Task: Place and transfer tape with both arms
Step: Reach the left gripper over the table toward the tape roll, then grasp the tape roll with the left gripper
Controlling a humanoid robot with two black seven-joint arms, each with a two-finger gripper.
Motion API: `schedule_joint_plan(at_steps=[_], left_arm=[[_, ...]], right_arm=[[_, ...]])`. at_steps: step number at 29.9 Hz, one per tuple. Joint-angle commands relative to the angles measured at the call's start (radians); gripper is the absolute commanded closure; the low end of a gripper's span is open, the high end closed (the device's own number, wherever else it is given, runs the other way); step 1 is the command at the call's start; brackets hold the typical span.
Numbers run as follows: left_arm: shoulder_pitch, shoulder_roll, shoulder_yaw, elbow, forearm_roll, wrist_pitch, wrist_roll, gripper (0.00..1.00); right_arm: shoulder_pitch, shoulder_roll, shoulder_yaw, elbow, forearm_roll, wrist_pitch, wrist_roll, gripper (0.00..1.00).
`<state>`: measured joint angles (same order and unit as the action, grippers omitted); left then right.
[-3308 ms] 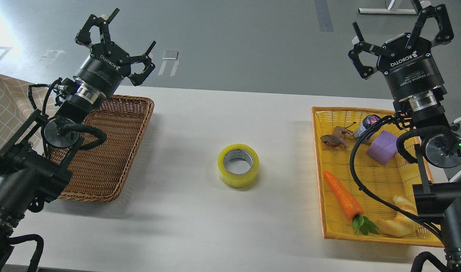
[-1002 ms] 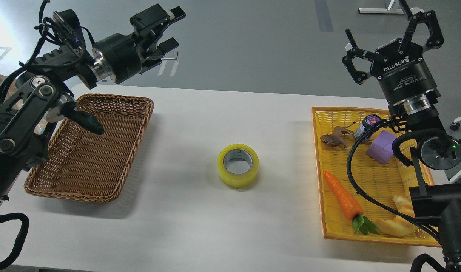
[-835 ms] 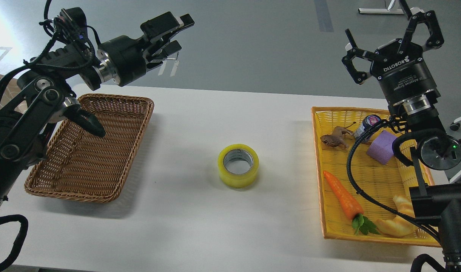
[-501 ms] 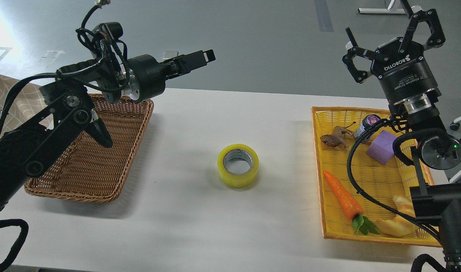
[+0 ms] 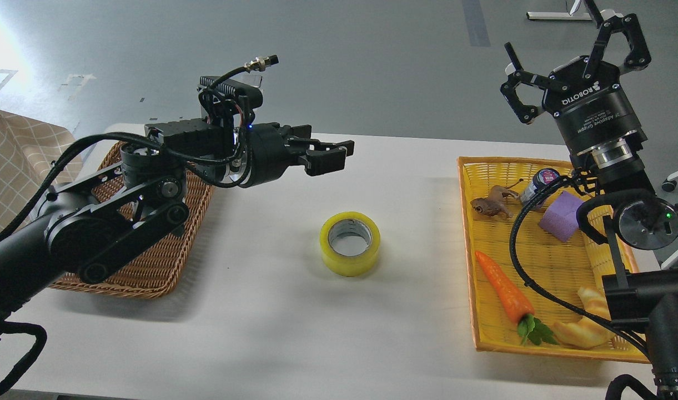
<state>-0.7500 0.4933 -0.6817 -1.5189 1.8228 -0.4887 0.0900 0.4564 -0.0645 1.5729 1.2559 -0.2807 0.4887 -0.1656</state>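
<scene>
The tape (image 5: 350, 243), a yellow translucent roll with a grey-white core, lies flat on the white table (image 5: 294, 333) near its middle. My left gripper (image 5: 330, 156) points to the right and hovers above the table, up and a little left of the tape, apart from it. Its fingers look spread and hold nothing. My right gripper (image 5: 572, 61) is raised high over the far end of the yellow basket (image 5: 467, 250), fingers spread wide and empty.
A brown wicker basket (image 5: 150, 266) sits at the left, partly under my left arm. The yellow basket holds a carrot (image 5: 505, 291), a croissant (image 5: 586, 328), a purple block (image 5: 561, 216), a toy toad (image 5: 488, 205) and a small bottle (image 5: 538, 183). A checked cloth (image 5: 16, 161) lies far left.
My left arm has swung from above the brown basket to the right and downward, bringing its gripper close to the tape. The tape and my right arm have hardly moved.
</scene>
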Motion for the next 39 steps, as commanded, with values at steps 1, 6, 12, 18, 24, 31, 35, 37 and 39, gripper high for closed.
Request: schedule_joint_plan(at_steps=[1,6,12,18,24,31,35,37,39], left_arm=[[-0.002,-0.012,0.045,0.008,0.056,0.0,0.002,0.02],[0.008,-0.051,0.076,0.019,0.127,0.0,0.017,0.02],[0.009,-0.111,0.076,0.019,0.133,0.0,0.062,0.02],[0.018,-0.151,0.085,0.025,0.13,0.0,0.137,0.02],[0.018,-0.156,0.122,0.042,0.13,0.0,0.128,0.02],[0.014,-0.157,0.159,0.109,0.13,0.0,0.128,0.02],[0.008,-0.206,0.16,0.147,0.132,0.0,0.135,0.02],[0.009,-0.206,0.16,0.151,0.132,0.0,0.139,0.02],[0.009,-0.21,0.177,0.161,0.133,0.0,0.139,0.02]], right_arm=[[-0.001,-0.003,-0.001,-0.004,0.0,0.0,0.0,0.0],[-0.015,-0.003,-0.001,-0.004,0.0,0.0,0.0,0.0],[-0.024,0.0,-0.001,-0.004,0.0,0.0,0.0,0.0],[-0.025,0.002,-0.001,-0.001,0.0,0.0,0.0,0.0],[-0.022,0.0,-0.001,0.0,0.0,0.0,0.0,0.0],[-0.024,0.002,-0.001,0.0,0.0,0.0,0.0,0.0],[-0.025,0.005,-0.001,-0.001,0.0,0.0,0.0,0.0],[-0.025,0.005,-0.001,-0.001,0.0,0.0,0.0,0.0],[-0.025,0.006,-0.001,-0.001,0.0,0.0,0.0,0.0]])
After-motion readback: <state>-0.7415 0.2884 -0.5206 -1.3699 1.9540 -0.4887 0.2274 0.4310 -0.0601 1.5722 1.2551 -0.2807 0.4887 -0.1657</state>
